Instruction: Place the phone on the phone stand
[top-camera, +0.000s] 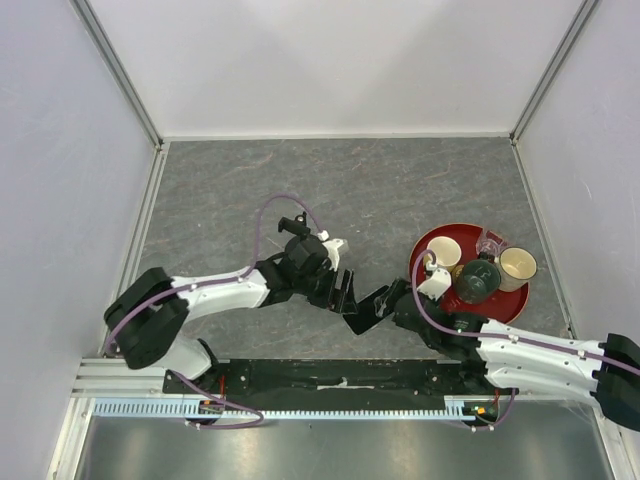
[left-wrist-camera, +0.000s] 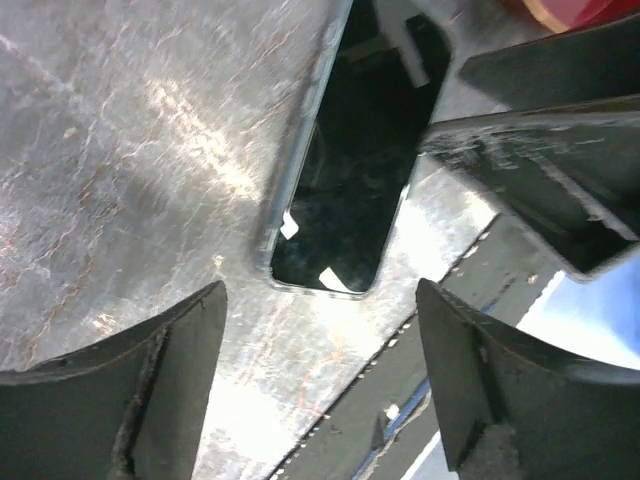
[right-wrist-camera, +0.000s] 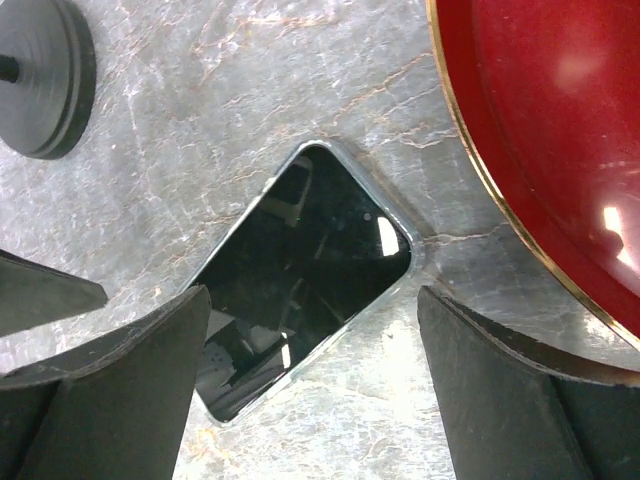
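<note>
I see a grey surface (top-camera: 400, 180) and white walls (top-camera: 330, 60). One phone (right-wrist-camera: 300, 250), one phone stand (right-wrist-camera: 45, 75), one tray (right-wrist-camera: 540, 120). Left claw (left-wrist-camera: 320, 290), right claw (right-wrist-camera: 312, 292): both released.

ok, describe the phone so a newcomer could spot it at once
On the grey marbled table, find the round red tray at the right. The phone lies flat on the table just left of its rim. It's the only glossy black rectangle; the nearby phone stand has a matte round base.
</note>
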